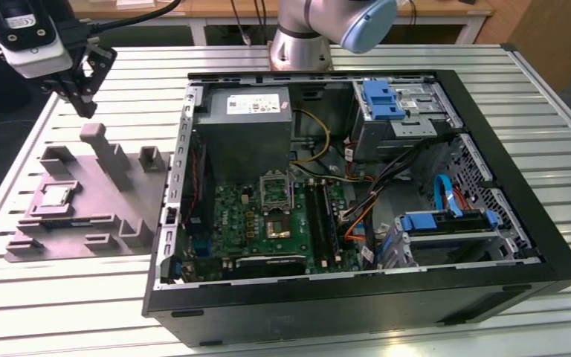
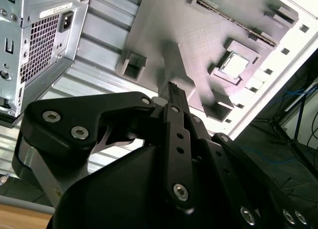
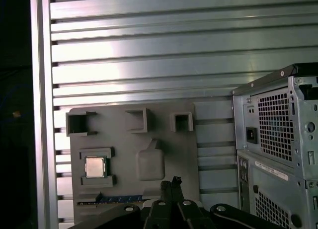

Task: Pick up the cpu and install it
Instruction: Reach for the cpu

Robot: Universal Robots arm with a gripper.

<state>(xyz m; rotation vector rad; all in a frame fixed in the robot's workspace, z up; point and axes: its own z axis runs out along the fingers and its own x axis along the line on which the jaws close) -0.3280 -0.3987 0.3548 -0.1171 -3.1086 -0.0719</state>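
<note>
The cpu (image 1: 54, 195) (image 2: 234, 65) (image 3: 95, 167), a small silver square chip, lies flat in a recess of the grey moulded fixture (image 1: 107, 212) on the table, at the exterior view's left. My gripper (image 1: 85, 106) hangs in the air above the far end of the fixture, well clear of the chip. In both wrist views its fingertips (image 2: 172, 86) (image 3: 175, 181) meet in a point, shut with nothing between them. Inside the open computer case, the green motherboard (image 1: 241, 223) shows its socket (image 1: 279, 225) with the metal frame (image 1: 273, 186) folded up.
The black computer case (image 1: 523, 193) lies on its side on the slatted aluminium table (image 1: 68, 297), right beside the fixture. Upright posts (image 1: 102, 149) rise from the fixture. Cables, a power supply (image 1: 250, 126) and blue drive brackets crowd the case.
</note>
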